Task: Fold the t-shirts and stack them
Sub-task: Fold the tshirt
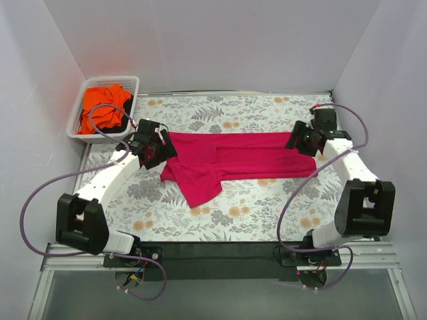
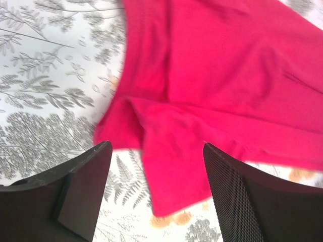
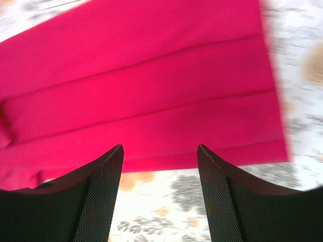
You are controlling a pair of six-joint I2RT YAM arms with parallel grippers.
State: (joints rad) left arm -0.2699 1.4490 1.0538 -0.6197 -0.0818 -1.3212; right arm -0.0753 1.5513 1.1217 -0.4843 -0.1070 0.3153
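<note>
From above, a table covered in a white cloth printed with grey leaves and orange flowers [image 1: 267, 207] fills the floor of a plain white-walled enclosure [image 1: 200, 40]. A black strip [image 1: 220, 250] runs along its near edge, where the two arm bases sit. At the far left corner stands a white slatted plastic basket [image 1: 75, 127] with a crumpled bright orange t-shirt [image 1: 103, 110] inside. A magenta-pink t-shirt [image 1: 233, 157] lies across the middle of the table as a long band from left to right, and a looser flap hangs toward the near side at its left end. The left gripper [image 1: 162, 148] sits at the band's left end and the right gripper [image 1: 298, 143] at its right end.

The left wrist view adds what the overhead cannot. The left gripper [image 2: 156, 166] has its dark fingers [image 2: 83, 186] spread wide with nothing pinched between them. The pink cloth [image 2: 217, 75] lies below on the print, its rumpled layers overlapping at the edge.

The right wrist view is slightly blurred. The right gripper [image 3: 159, 171] is likewise parted and empty above the shirt's straight end [image 3: 151, 91]. Three long fold creases run across the cloth, with floral surface beneath the fingertips.
</note>
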